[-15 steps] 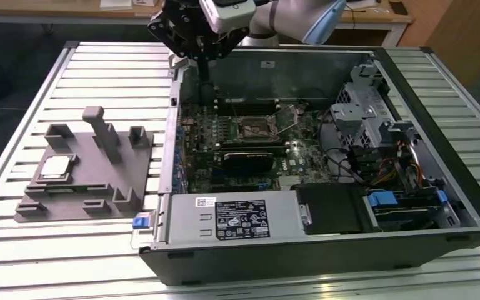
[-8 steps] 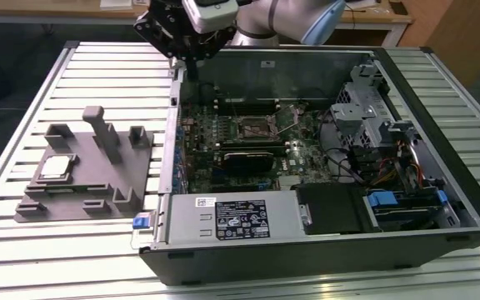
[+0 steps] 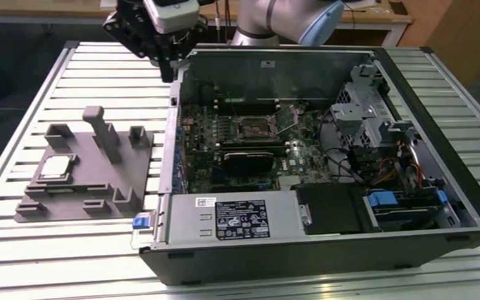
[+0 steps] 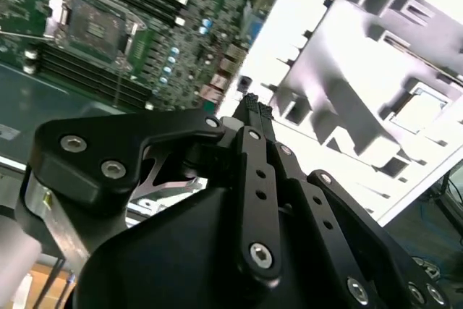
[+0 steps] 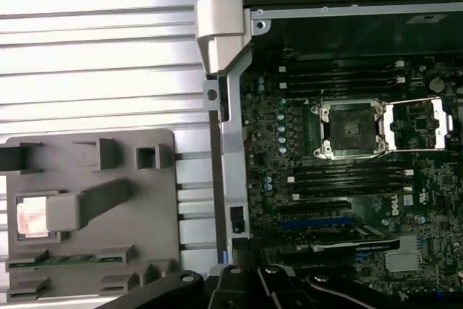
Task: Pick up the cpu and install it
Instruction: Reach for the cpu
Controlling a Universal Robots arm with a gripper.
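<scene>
The cpu (image 3: 57, 167), a small square chip with a silvery top, lies in a recess of the grey plastic tray (image 3: 90, 180) on the exterior view's left. It also shows in the first wrist view, cpu (image 5: 32, 216), and washed out in the second wrist view, cpu (image 4: 423, 110). My gripper (image 3: 169, 75) hangs high over the far left corner of the open computer case, well away from the cpu. Its fingers (image 4: 251, 110) are pressed together, shut and holding nothing. The motherboard's socket (image 3: 252, 128) stands open with its load plate (image 5: 419, 124) swung aside.
The open computer case (image 3: 307, 256) takes up the middle and right of the slatted aluminium table (image 3: 23, 262). The tray carries upright posts (image 3: 100, 128) beside the cpu. Inside the case are memory slots (image 5: 347, 175), a power supply (image 3: 232, 219) and drive cages (image 3: 369, 112).
</scene>
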